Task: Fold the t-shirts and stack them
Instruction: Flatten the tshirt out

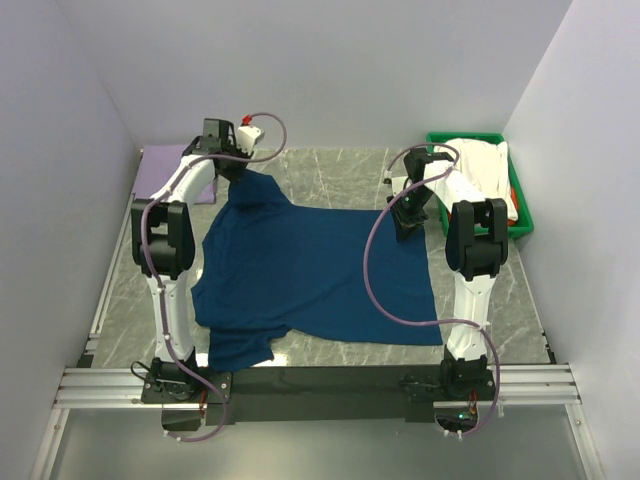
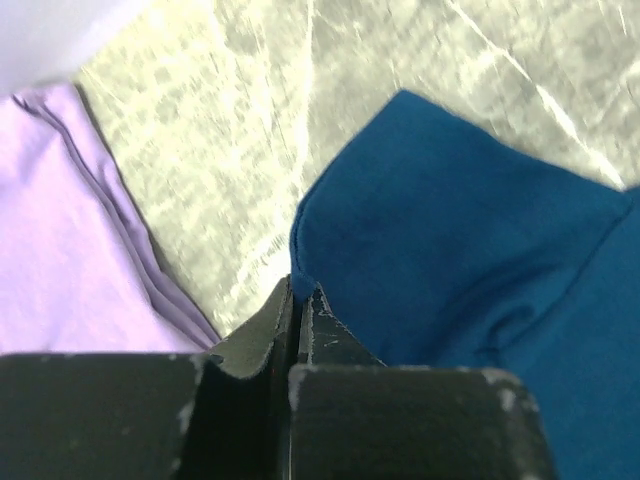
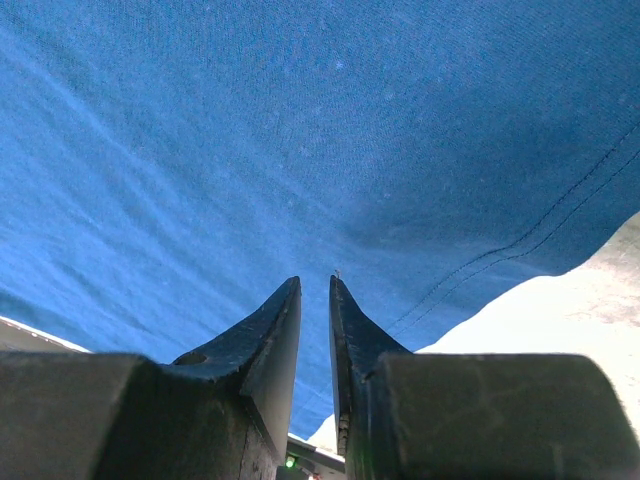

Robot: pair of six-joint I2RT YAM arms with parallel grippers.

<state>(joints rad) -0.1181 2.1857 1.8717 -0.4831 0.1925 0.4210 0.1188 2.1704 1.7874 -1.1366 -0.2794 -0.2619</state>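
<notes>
A navy blue t-shirt (image 1: 320,270) lies spread on the marble table, plain side up with no print showing. My left gripper (image 1: 238,165) is at its far left sleeve. In the left wrist view the jaws are shut on the edge of the blue cloth (image 2: 470,230), which is pinched at the tips of the left gripper (image 2: 298,283). My right gripper (image 1: 405,228) is at the shirt's far right corner. In the right wrist view the right gripper (image 3: 315,280) has its jaws a narrow gap apart over the blue cloth (image 3: 300,130), holding nothing. A pale lavender t-shirt (image 1: 160,168) lies folded at the far left and also shows in the left wrist view (image 2: 60,260).
A green plastic bin (image 1: 524,226) stands at the far right with a white t-shirt (image 1: 478,165) heaped in it and a bit of orange-red cloth (image 1: 513,207) at its right side. White walls close in on the left, back and right. The arm bases stand at the near edge.
</notes>
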